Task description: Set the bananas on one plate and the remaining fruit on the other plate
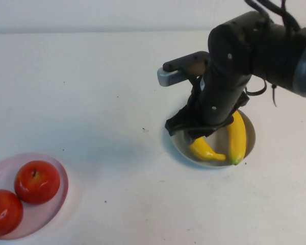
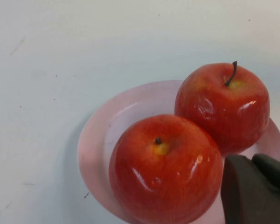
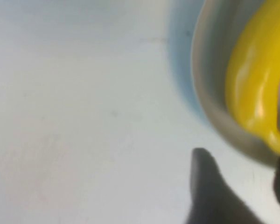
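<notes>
Bananas: we count two (image 1: 236,137) (image 1: 205,149) on the grey plate (image 1: 250,133), beneath our right gripper (image 1: 194,133), fingers spread.
Apples: two (image 2: 223,105) (image 2: 165,170) on the pink plate (image 2: 95,149), beside our left gripper (image 2: 254,189); its grip we cannot tell.

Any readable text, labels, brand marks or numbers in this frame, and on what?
None can be read. The two bananas on the grey plate, the two apples on the pink plate and the right arm carry no lettering. The right pincer sits over the grey plate, open; the left pincer is beside the apples.
</notes>
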You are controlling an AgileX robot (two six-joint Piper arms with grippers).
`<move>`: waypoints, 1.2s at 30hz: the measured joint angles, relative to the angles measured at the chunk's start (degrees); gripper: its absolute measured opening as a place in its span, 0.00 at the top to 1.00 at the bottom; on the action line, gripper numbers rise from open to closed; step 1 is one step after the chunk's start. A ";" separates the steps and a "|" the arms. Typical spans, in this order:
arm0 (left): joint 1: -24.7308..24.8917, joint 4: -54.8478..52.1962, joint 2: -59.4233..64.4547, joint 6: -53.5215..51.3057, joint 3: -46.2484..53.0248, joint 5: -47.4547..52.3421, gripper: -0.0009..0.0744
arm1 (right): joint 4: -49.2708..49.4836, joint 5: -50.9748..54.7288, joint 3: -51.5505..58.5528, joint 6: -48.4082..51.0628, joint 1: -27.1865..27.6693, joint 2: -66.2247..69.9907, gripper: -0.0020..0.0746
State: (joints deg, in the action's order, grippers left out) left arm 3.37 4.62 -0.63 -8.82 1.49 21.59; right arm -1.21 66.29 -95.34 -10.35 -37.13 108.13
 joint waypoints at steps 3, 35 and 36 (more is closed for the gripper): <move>0.00 0.00 0.00 0.00 0.00 0.00 0.98 | 0.09 0.18 5.56 0.00 -1.06 -7.06 0.75; 0.00 0.00 0.00 0.00 0.00 0.00 0.98 | 1.89 0.08 38.77 3.12 -1.43 -57.11 0.99; 0.00 0.00 0.00 0.00 0.00 0.00 0.98 | 1.21 -1.26 39.32 2.77 -1.43 -57.62 0.99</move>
State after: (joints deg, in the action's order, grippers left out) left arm 3.37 4.62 -0.63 -8.82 1.49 21.59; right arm 0.00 65.03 -56.02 -7.58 -38.56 50.51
